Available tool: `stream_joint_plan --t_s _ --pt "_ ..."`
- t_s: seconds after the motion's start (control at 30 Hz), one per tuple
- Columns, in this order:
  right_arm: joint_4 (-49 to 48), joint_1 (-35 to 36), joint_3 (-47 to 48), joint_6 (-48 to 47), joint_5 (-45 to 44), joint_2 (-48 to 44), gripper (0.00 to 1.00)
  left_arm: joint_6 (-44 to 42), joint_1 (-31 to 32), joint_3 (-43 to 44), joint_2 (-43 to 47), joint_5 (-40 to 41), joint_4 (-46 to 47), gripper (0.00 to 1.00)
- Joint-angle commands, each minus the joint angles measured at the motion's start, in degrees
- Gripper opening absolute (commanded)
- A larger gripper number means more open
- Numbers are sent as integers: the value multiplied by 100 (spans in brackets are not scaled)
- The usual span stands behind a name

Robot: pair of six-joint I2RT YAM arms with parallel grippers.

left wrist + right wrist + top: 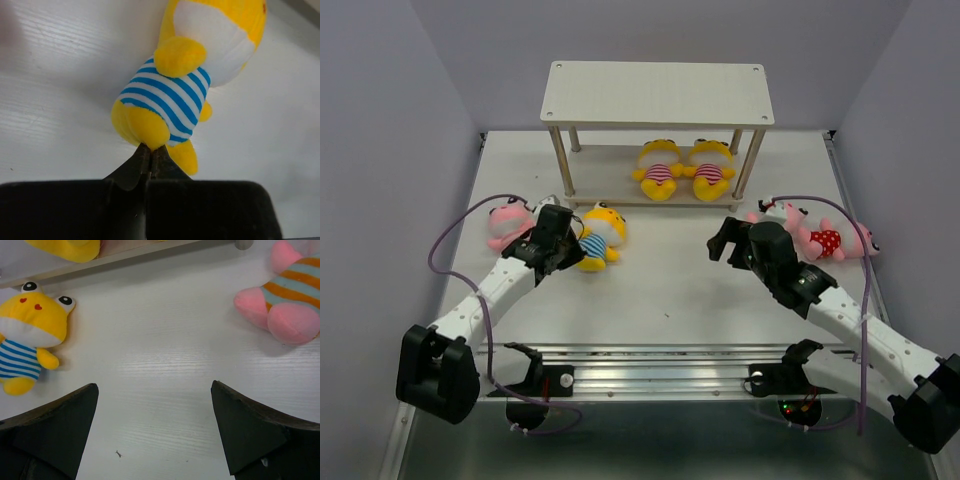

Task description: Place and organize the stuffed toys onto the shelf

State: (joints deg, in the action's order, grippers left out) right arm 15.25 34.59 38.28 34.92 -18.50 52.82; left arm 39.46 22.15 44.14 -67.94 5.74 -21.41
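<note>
Blue-striped toy (pixel 167 95) foot in closed L claw (pixel 151 151)

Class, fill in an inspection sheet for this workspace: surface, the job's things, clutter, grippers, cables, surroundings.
Surface: white table, matte, dry.
Job's things: shelf with bare top board; two yellow pink-striped toys lying on its lower board. On the table: yellow blue-striped toy, left pink toy, pink polka-dot toy, pink orange-and-blue-striped toy.
Clutter: a tiny dark speck only.
Grippers: left gripper shut, tips at the blue-striped toy's foot; right gripper open over bare table.
Cables: a purple cable loops beside each arm.
Surroundings: plain pale walls on three sides.
</note>
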Motion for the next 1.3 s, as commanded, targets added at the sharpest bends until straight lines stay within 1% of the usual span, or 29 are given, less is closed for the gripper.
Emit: stream_joint_plan --t_s 0.0,0.17,0.27,0.5,0.8,0.83,0.87,0.97,1.13,1.17,1.27 --pt "22 48 21 -11 -162 -175 100 131 35 -2 965 -12 497 0" --pt "22 48 4 -37 -189 -315 100 246 35 -72 1765 -90 655 0" --pt "22 48 -14 -46 -180 -377 100 299 44 -90 1977 -152 805 0" --pt "14 48 -23 -117 -206 -553 100 264 52 50 2118 -292 1288 0" --pt "14 48 21 -248 -294 -606 100 -228 52 604 1882 -547 1789 0" --pt "14 48 21 -257 -294 -606 100 -289 44 648 1855 -739 1868 0" --pt "14 48 30 -266 -312 -615 100 -325 52 683 1776 -758 1886 0" --pt "14 48 48 -292 -347 -632 100 -343 52 789 1609 -785 1982 0" --pt "22 48 83 -363 -444 -667 100 -360 52 912 1354 -1101 2132 0" --pt "14 48 92 -380 -461 -667 100 -334 44 912 1293 -1171 2332 0" --pt "14 48 109 -415 -514 -676 100 -308 52 938 1152 -1224 2448 0"
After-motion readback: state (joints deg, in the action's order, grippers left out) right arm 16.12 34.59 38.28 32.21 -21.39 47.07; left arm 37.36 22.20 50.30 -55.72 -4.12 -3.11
